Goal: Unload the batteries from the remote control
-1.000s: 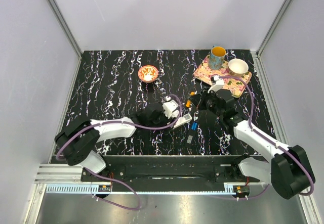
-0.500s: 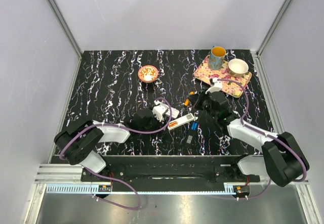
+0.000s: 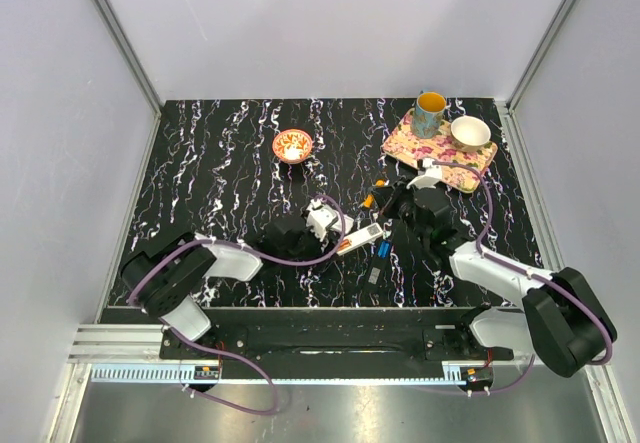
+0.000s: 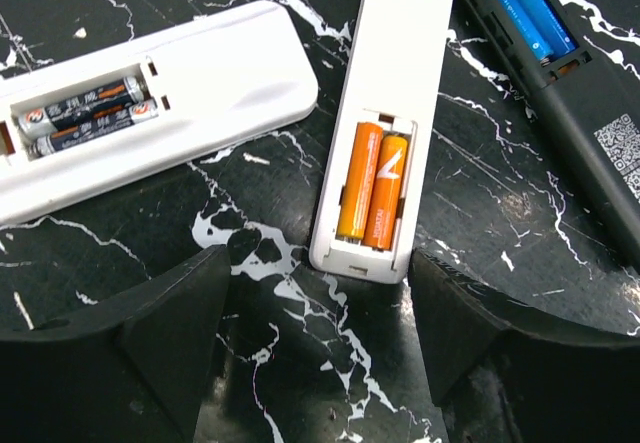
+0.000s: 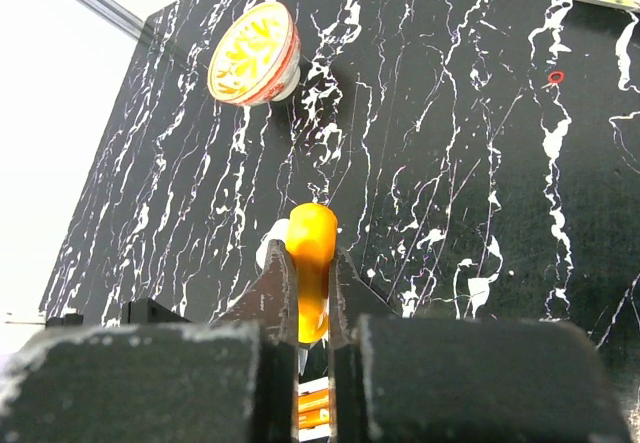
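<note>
Batteries (image 4: 372, 185): two orange cells lie side by side in the open compartment of the white remote (image 4: 400, 53), which lies back-up on the black marbled worktop (image 3: 220, 163). Left end effector (image 4: 318, 308) is released, jaws wide, one finger on each side of the remote's near end, not touching it. Right end effector (image 5: 310, 283) is clenched on an orange-handled screwdriver (image 5: 311, 238), which stands upright between the fingers with its rounded end poking above them. A second white remote (image 4: 150, 133) with dark cells lies just left of the first. A black remote (image 4: 560, 83) with blue cells lies to its right. Small orange patterned bowl (image 3: 293, 145) sits farther back. Floral tray (image 3: 425, 148) in the far right corner carries a mug (image 3: 430, 113) and a white bowl (image 3: 470, 131).
</note>
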